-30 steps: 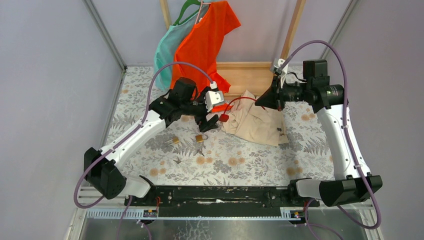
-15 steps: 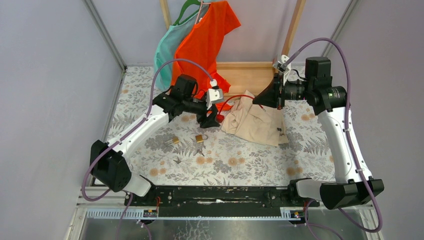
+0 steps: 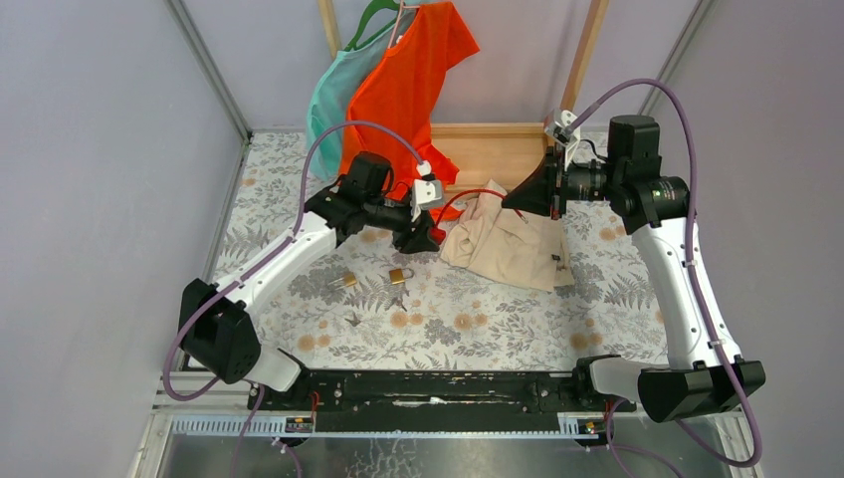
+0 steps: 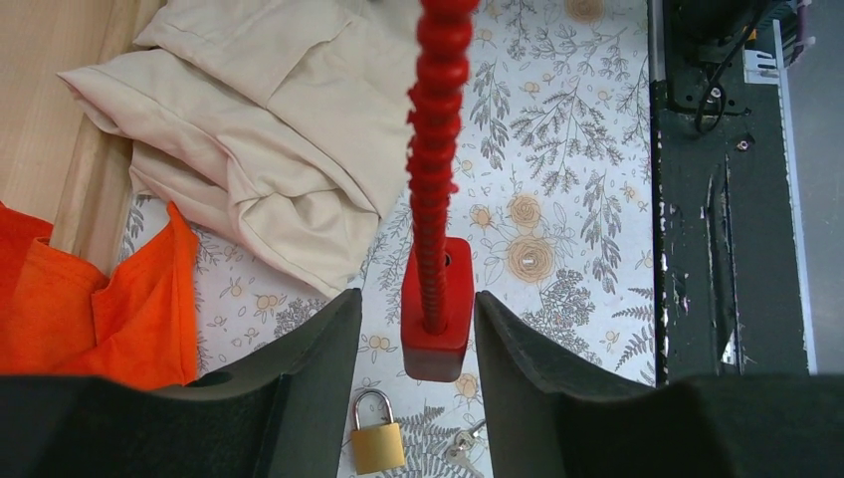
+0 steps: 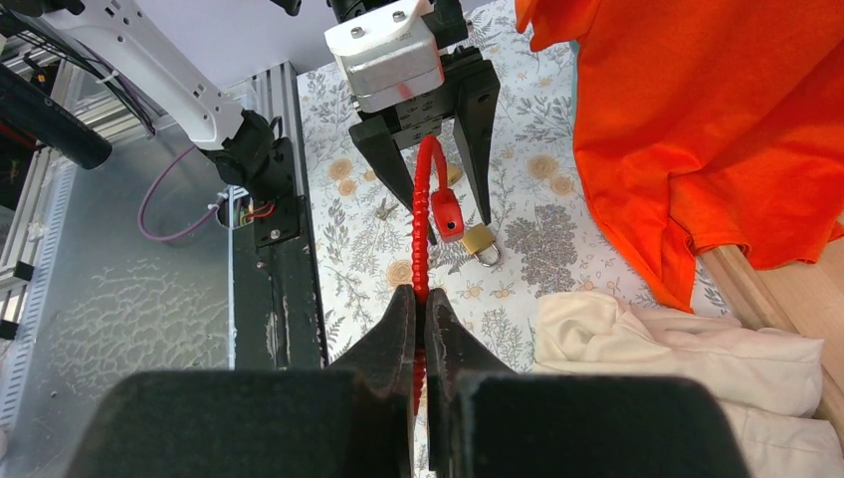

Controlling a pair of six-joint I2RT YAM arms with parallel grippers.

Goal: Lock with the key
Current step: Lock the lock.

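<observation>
A red cable lock hangs above the floral table: its ribbed cable [image 4: 435, 149] ends in a red lock body [image 4: 436, 309]. My right gripper [image 5: 419, 294] is shut on the cable [image 5: 426, 219]. My left gripper [image 4: 416, 296] is open, with one jaw on each side of the lock body and a narrow gap at both sides. On the table below lie a brass padlock [image 4: 376, 443] and a small key [image 4: 463, 450]. From above, the left gripper [image 3: 426, 237] and right gripper [image 3: 510, 202] face each other along the cable [image 3: 478, 192].
A crumpled beige cloth [image 3: 508, 244] lies under the right gripper. An orange shirt [image 3: 408, 80] and a teal one hang on a wooden rack [image 3: 493, 149] at the back. A second brass padlock [image 3: 345, 281] and another key [image 3: 353, 319] lie nearer the left arm.
My left gripper has moved in around the red lock body and its jaws have narrowed from wide open. The right gripper has kept its hold on the cable.
</observation>
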